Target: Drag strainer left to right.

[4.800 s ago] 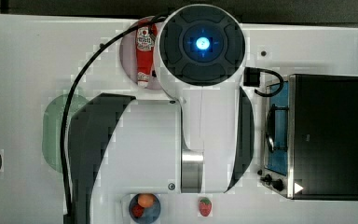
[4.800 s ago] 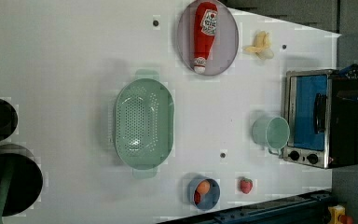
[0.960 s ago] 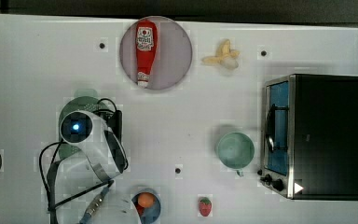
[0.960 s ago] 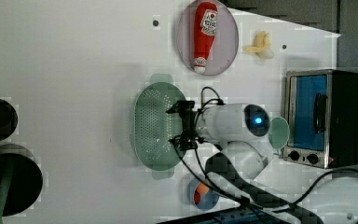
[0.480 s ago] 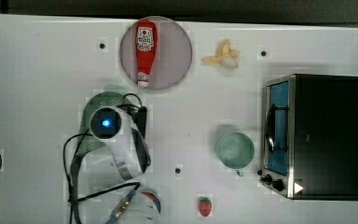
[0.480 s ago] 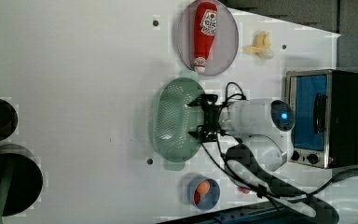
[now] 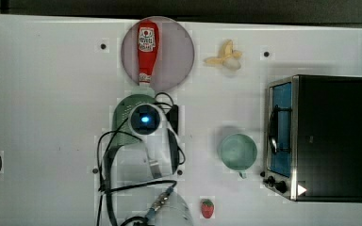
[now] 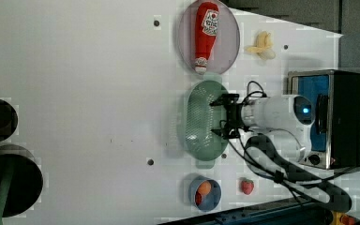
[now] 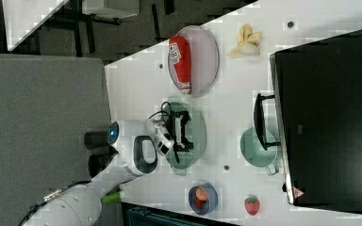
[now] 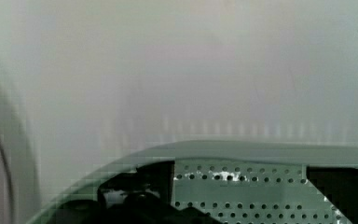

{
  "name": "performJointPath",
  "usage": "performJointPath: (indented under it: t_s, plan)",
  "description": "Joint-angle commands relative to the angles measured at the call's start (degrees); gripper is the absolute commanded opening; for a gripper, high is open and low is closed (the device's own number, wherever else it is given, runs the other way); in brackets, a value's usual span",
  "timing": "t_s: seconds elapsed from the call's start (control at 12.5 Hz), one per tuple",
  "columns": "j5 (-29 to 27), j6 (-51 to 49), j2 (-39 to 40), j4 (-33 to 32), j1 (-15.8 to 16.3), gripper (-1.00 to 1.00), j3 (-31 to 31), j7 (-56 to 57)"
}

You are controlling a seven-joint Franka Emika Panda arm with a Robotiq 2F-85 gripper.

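The strainer [image 8: 199, 124], a pale mint-green perforated oval, lies on the white table just below the ketchup plate in the left view. In the top view the arm's wrist covers most of it, leaving a green edge [image 7: 122, 113]. My gripper [image 8: 214, 118] reaches down inside the bowl at the side nearest the left view's right. Its black fingers stand wide apart and hold nothing. In the right view the gripper [image 9: 184, 132] sits within the strainer [image 9: 195, 141]. The wrist view has the perforated wall and rim [image 10: 242, 154] between the two dark fingers [image 10: 135, 198].
A ketchup bottle [image 7: 146, 49] lies on a round plate [image 7: 176, 56] close beside the strainer. Toward the top view's right stand a green cup [image 7: 237, 151] and a toaster oven [image 7: 318, 136]. A banana [image 7: 225, 59], a strawberry [image 7: 207, 208] and a blue bowl [image 8: 205, 193] also sit on the table.
The gripper and the strainer have slid together toward the right of the top view and the left view, closer to the green cup. The fingers stay spread.
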State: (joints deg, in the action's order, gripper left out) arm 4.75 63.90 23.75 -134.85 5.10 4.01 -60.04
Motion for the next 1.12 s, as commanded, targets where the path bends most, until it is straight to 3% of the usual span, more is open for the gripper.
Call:
performJointPath:
  t_s: [0.08, 0.72, 1.12]
  plan:
    - [0.39, -0.89, -2.17, -0.84, -2.61, 1.00, -3.33, 7.39]
    - [0.39, 0.14, -2.23, -0.99, -3.96, 1.00, -11.80, 18.55]
    - [0.39, -0.16, -3.33, -0.81, -4.18, 1.00, -12.28, 25.43]
